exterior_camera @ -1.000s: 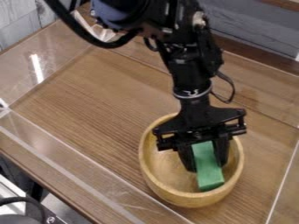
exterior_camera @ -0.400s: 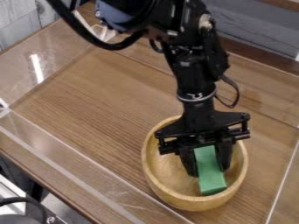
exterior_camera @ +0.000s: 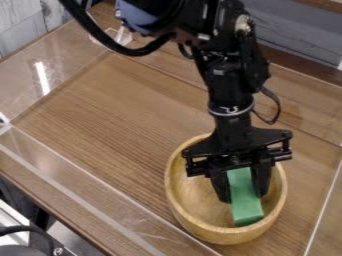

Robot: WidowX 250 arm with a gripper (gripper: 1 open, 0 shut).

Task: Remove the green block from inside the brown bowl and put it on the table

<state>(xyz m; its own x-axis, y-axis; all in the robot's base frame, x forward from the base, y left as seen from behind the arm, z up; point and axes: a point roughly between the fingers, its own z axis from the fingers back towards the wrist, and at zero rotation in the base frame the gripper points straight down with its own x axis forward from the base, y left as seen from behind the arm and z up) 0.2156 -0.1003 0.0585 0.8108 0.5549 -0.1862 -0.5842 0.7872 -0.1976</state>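
Here, the black gripper [exterior_camera: 238,178] reaches down into the brown bowl [exterior_camera: 178,199], its fingers drawn in close on the upper part of the green block [exterior_camera: 246,201]. The block is pinched between them, its lower end showing below the fingertips and pointing toward the near side of the bowl. It lies within the bowl's rim; whether it touches the bottom cannot be told. The bowl rests on the table [exterior_camera: 114,115] toward the near right corner. The gripper's body covers the bowl's far rim and part of the block. A clear acrylic wall [exterior_camera: 100,205] runs along the table's left edge, apart from the bowl.
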